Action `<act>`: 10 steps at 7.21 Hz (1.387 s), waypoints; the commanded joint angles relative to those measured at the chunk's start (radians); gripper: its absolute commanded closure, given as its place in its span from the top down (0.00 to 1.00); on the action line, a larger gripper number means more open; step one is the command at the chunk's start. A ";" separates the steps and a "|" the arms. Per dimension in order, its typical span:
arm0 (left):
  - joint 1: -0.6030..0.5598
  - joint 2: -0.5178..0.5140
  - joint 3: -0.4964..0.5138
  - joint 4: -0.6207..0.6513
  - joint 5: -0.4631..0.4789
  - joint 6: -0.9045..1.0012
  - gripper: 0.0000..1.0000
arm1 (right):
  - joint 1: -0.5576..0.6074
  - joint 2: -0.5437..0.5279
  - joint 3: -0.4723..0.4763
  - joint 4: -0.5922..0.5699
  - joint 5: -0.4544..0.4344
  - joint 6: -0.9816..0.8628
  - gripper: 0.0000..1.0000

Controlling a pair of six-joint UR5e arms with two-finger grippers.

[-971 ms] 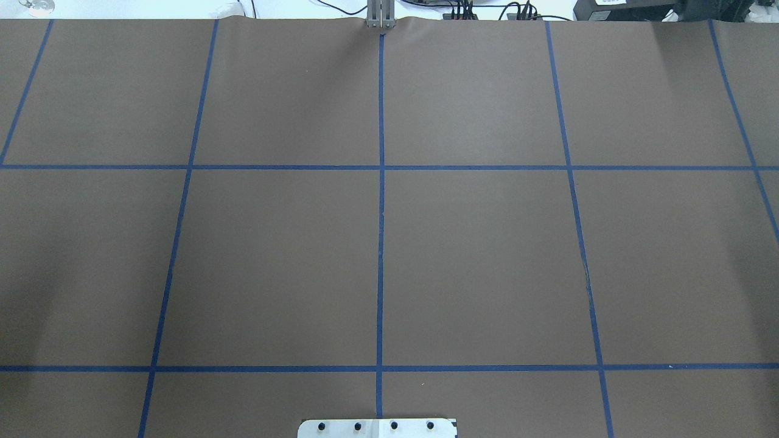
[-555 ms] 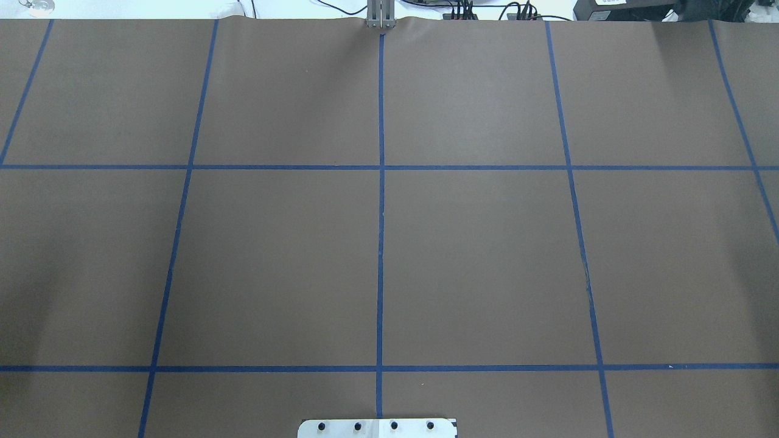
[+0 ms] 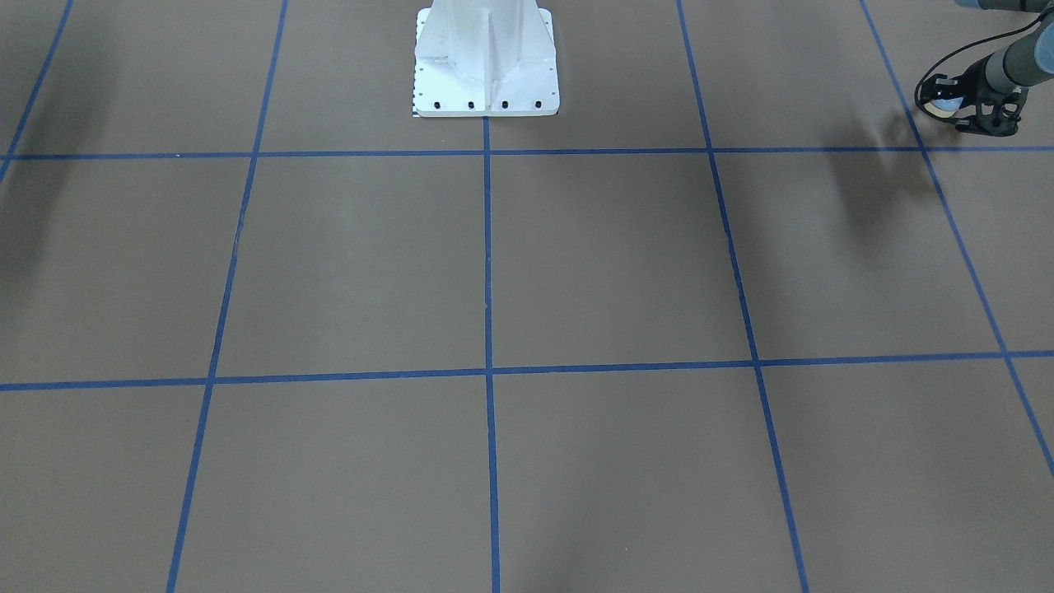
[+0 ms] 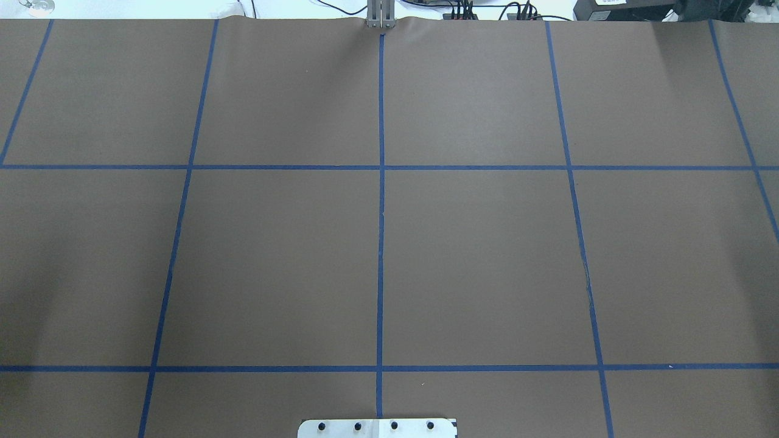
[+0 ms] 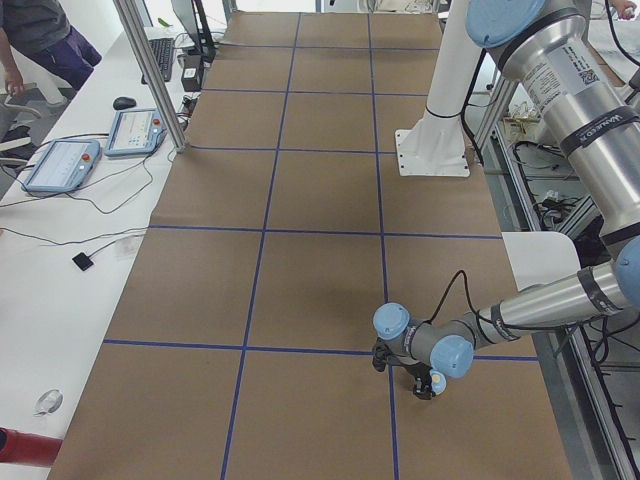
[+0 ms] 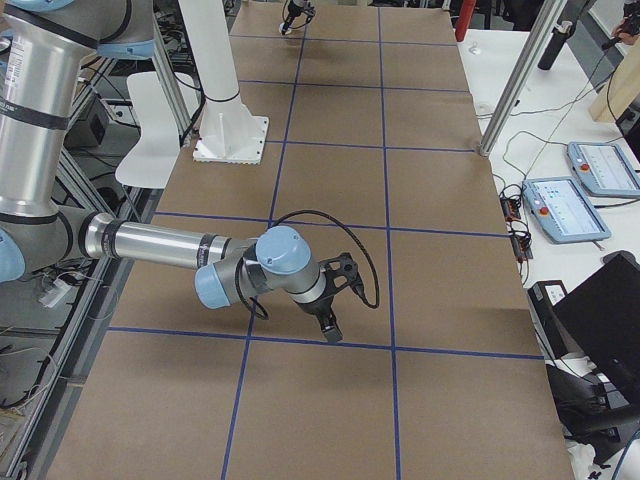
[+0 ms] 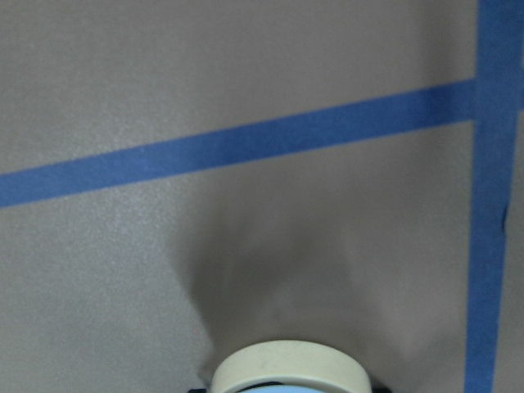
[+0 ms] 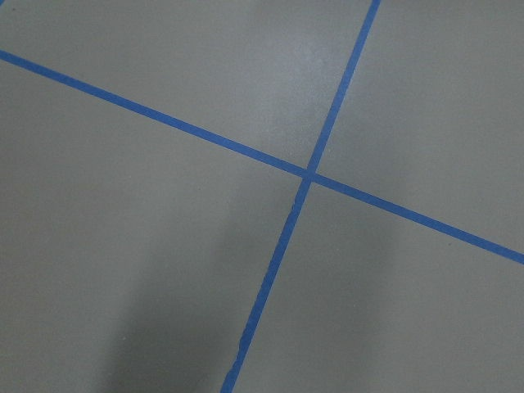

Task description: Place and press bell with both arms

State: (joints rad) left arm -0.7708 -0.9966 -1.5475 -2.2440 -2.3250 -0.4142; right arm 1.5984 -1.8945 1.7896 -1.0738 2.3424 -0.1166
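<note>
One bell [image 3: 942, 103]: whole front-facing, cropped wrist view.

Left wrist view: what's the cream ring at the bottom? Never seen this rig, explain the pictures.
It is a robot: a left arm and a right arm on one white pedestal, at a table covered in brown paper with a blue tape grid. Overhead looks from behind the robot and catches neither arm. Front-facing looks back at the robot, so its left arm sits upper right there. The side views look along the table from each end. Each wrist carries a camera too. The cream ring is the base of the bell, which the left gripper appears to hold close to the paper. The right gripper hangs over the table; its wrist view shows only paper and tape, and the gripper is open.
</note>
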 commanded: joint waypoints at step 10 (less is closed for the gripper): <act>-0.059 -0.478 -0.385 0.804 -0.106 -0.014 0.05 | 0.000 0.002 -0.002 -0.002 -0.011 0.015 1.00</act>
State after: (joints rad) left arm -0.8208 -1.3163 -1.9319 -1.6005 -2.4370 -0.4280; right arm 1.5984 -1.8942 1.7888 -1.0751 2.3332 -0.1015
